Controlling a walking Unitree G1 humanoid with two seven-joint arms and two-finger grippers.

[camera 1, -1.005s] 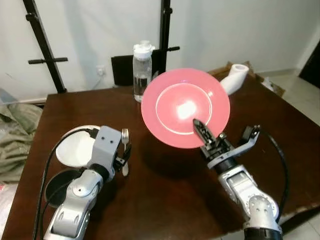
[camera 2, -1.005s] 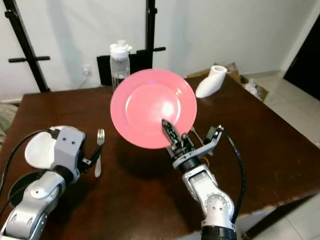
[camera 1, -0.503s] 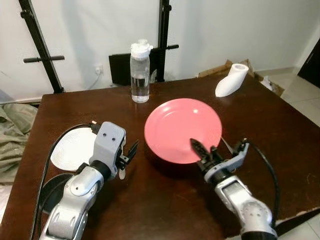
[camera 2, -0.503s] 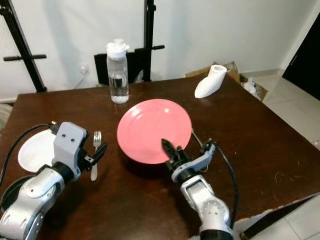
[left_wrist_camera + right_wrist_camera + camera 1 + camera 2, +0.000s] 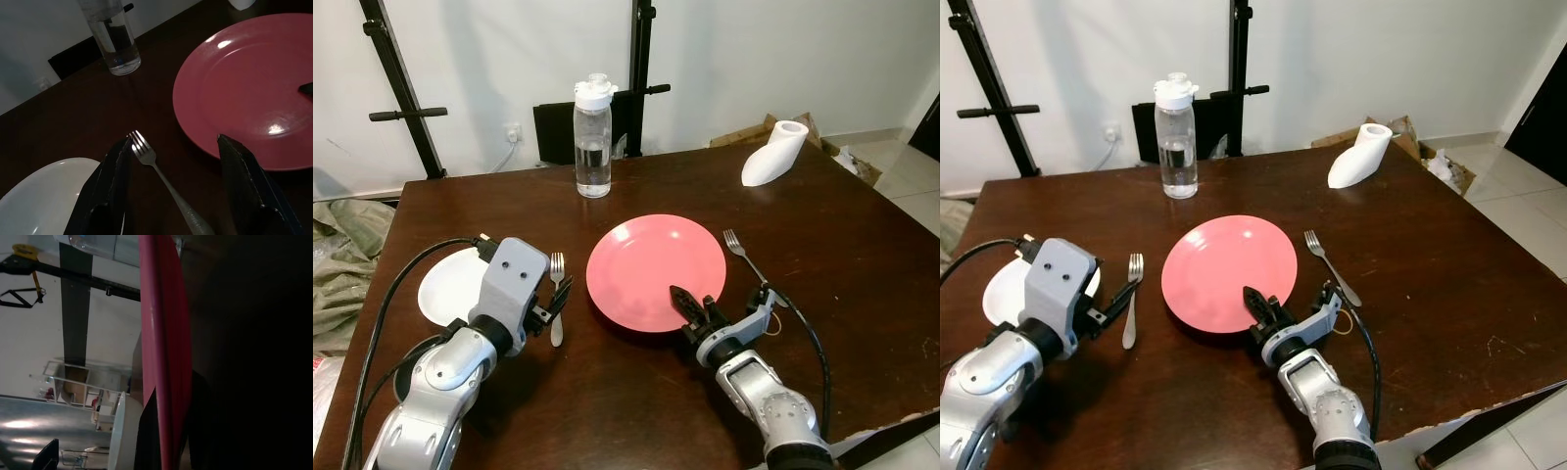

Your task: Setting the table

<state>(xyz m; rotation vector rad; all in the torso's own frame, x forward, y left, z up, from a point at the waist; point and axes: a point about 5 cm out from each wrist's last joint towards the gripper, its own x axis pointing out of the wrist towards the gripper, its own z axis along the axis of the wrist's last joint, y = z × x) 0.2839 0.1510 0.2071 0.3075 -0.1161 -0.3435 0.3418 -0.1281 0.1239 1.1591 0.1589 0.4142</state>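
A pink plate is held just above the dark wooden table, near its middle. My right gripper is shut on the plate's near rim, one black finger lying on top of it. A fork rests on the table left of the plate. My left gripper hovers open just above this fork, one finger on either side of it. A second fork lies to the right of the plate. A white plate sits at the left, partly behind my left arm.
A clear water bottle stands at the back of the table. A white paper roll lies at the back right corner. Black stand poles rise behind the table. The table's right half has free room.
The right gripper has lowered the pink plate from a raised, tilted pose down close to the table. The left gripper has stayed over the left fork.
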